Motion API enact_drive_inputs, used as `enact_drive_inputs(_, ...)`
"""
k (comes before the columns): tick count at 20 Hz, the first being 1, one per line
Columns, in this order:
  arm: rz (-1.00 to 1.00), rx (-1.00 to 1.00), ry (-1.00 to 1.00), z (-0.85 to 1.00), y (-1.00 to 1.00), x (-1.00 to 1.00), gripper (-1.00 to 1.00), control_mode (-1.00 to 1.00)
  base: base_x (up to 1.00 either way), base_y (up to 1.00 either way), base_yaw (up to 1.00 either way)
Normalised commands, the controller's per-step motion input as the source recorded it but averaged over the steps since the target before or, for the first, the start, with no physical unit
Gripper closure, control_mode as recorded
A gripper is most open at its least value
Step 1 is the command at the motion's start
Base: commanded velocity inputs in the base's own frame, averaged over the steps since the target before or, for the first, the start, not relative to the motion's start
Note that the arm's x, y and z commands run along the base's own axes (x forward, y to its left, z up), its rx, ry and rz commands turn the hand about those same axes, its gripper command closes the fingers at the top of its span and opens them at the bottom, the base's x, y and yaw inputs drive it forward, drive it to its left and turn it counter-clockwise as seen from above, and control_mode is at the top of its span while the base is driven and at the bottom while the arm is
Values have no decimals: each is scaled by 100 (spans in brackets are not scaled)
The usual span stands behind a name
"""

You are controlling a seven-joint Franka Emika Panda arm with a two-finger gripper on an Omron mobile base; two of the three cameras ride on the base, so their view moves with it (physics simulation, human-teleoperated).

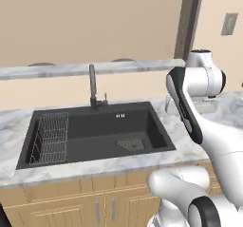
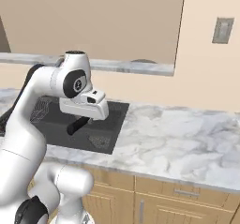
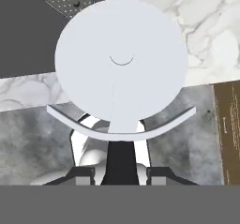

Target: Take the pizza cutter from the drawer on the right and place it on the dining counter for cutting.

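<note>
Nearest of all was the pizza cutter (image 3: 122, 63). In the hand view its pale round wheel loomed large, and its short black handle ran back from the wheel to the gripper (image 3: 122, 174). The two dark fingertips (image 3: 86, 174) were pressed in on that handle from either side, so the claw was pinching the cutter, which stuck out straight ahead of it. Past the wheel's rim I could see a corner of the dark sink (image 3: 28, 35) with its perforated drain strainer (image 3: 68, 0), and pale marble worktop (image 3: 206, 26) beside the sink.

From the right base view, the hand hung in the air above the right part of the sink. The cutter's black handle showed as a dark stick slanting down beneath the hand, clear of the basin floor.

From the left base view, a wire dish rack (image 1: 50, 138) sat in the left end of the sink. A dark faucet (image 1: 92, 86) rose from the middle of the sink's back edge. Behind the sink and higher up ran the dining counter (image 1: 71, 69), a long marbled ledge. The cutter was well short of it, held in the air on the sink's side. Oak cabinets (image 1: 71, 207) fronted the worktop below the sink.
</note>
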Motion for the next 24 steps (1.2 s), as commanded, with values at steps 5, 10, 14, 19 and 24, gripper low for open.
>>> enact_drive_inputs(5, 0, 0, 0, 0, 0, 0, 100, 100, -23, 21, 100)
enact_drive_inputs(10, 0, 0, 0, 0, 0, 0, 100, 100, -13, 38, 98)
enact_drive_inputs(14, 0, 0, 0, 0, 0, 0, 100, 100, -1, 53, 92)
enact_drive_inputs(19, 0, 0, 0, 0, 0, 0, 100, 100, -1, 44, 95)
enact_drive_inputs(24, 0, 0, 0, 0, 0, 0, 100, 100, 0, 30, 97)
